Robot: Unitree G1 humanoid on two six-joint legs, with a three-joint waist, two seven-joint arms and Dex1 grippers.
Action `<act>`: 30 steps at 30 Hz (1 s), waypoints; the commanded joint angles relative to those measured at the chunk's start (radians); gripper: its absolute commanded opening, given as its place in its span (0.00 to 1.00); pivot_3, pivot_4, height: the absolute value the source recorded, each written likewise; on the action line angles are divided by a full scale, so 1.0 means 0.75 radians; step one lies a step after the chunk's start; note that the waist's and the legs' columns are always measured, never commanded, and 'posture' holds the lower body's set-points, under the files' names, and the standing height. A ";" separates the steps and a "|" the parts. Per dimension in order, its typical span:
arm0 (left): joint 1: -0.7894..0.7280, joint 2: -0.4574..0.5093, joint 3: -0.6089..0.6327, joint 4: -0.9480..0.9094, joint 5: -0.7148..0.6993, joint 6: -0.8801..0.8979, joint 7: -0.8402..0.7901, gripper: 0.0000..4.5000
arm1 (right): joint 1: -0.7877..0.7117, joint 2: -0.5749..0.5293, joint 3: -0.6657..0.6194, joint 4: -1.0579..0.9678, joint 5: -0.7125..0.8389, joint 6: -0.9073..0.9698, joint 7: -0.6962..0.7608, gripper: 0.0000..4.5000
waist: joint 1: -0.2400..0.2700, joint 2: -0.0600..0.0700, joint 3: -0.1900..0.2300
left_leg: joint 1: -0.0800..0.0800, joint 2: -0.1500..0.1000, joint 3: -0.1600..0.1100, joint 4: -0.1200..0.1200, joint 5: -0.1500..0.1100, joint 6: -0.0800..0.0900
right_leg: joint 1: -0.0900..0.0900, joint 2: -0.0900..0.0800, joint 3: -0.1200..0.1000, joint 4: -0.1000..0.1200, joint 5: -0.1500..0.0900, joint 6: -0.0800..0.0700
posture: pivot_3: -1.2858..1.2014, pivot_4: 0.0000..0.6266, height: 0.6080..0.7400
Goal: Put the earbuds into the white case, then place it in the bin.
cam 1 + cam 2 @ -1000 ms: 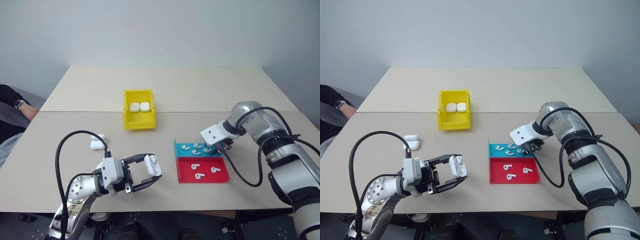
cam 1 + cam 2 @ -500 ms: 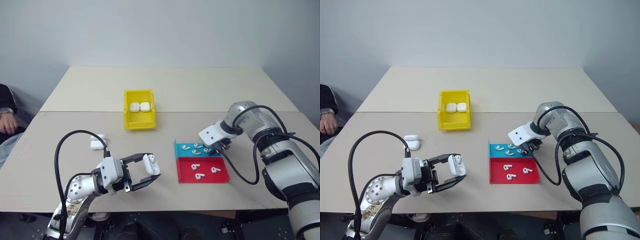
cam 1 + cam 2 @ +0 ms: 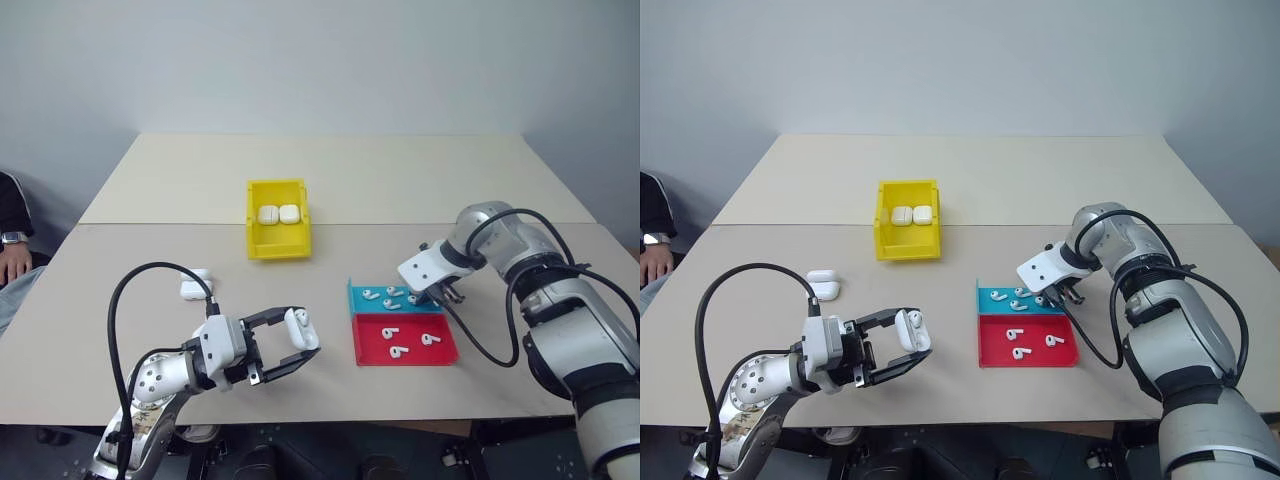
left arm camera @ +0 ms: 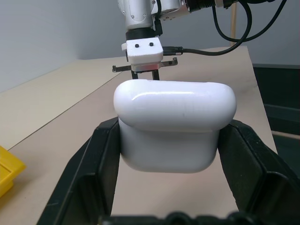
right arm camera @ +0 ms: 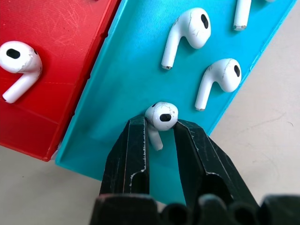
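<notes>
My right gripper (image 5: 159, 129) pinches a tiny glossy white stemmed earbud (image 5: 161, 117) over the flat teal tray (image 5: 136, 70). My left gripper (image 4: 168, 154) is clamped on a glossy white pebble-shaped case (image 4: 174, 124).

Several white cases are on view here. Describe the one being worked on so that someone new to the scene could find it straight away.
Start at the yellow bin mid-table, then come toward the near edge on the robot's left side. There the left gripper holds a white case above the table. It is the only case with its lid open; two lie in the bin, others flat on the table.

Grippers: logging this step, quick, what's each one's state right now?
Left gripper: shut on the white case.
Right gripper: shut on an earbud over the teal tray.
</notes>
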 commanded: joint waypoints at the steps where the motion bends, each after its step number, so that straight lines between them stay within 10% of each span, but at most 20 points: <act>1: 0.000 0.009 0.011 -0.060 -0.010 -0.011 0.007 0.62 | -0.019 -0.004 -0.012 -0.005 -0.007 -0.012 -0.005 0.19 | 0.000 0.000 0.000 | 0.000 0.000 0.000 0.000 0.000 0.000 | 0.000 0.000 0.000 0.000 0.000 0.000 | 0.52 0.24 1.00; 8: -0.024 0.003 0.016 -0.059 -0.032 -0.014 -0.002 0.62 | -0.004 -0.053 -0.176 -0.188 0.205 0.152 0.091 0.19 | 0.001 0.001 0.001 | 0.000 0.000 0.000 0.000 0.000 0.000 | 0.000 0.000 0.000 0.000 0.000 0.000 | 0.52 0.24 1.00; 15: -0.188 -0.039 -0.020 -0.035 -0.071 0.037 0.005 0.62 | 0.229 -0.192 -0.596 -0.880 0.747 0.836 0.082 0.19 | 0.022 0.001 0.001 | -0.001 0.000 -0.001 0.000 0.000 0.000 | 0.001 0.000 -0.002 0.000 0.000 0.000 | 0.52 0.24 1.00; 22: -0.388 -0.130 -0.091 0.014 -0.128 0.149 -0.001 0.62 | 0.641 -0.187 -1.061 -1.779 1.544 1.647 -0.342 0.19 | 0.023 0.001 0.000 | -0.001 0.000 -0.004 0.002 -0.001 0.001 | 0.003 0.000 -0.001 -0.001 0.000 0.000 | 0.52 0.24 1.00; 30: -0.520 -0.173 -0.145 0.062 -0.134 0.261 -0.014 0.62 | 0.878 -0.048 -1.165 -2.082 1.939 1.797 -0.754 0.19 | 0.015 0.001 0.000 | 0.001 -0.002 -0.009 0.005 -0.001 0.001 | 0.009 0.001 -0.003 0.000 0.001 0.001 | 0.52 0.24 1.00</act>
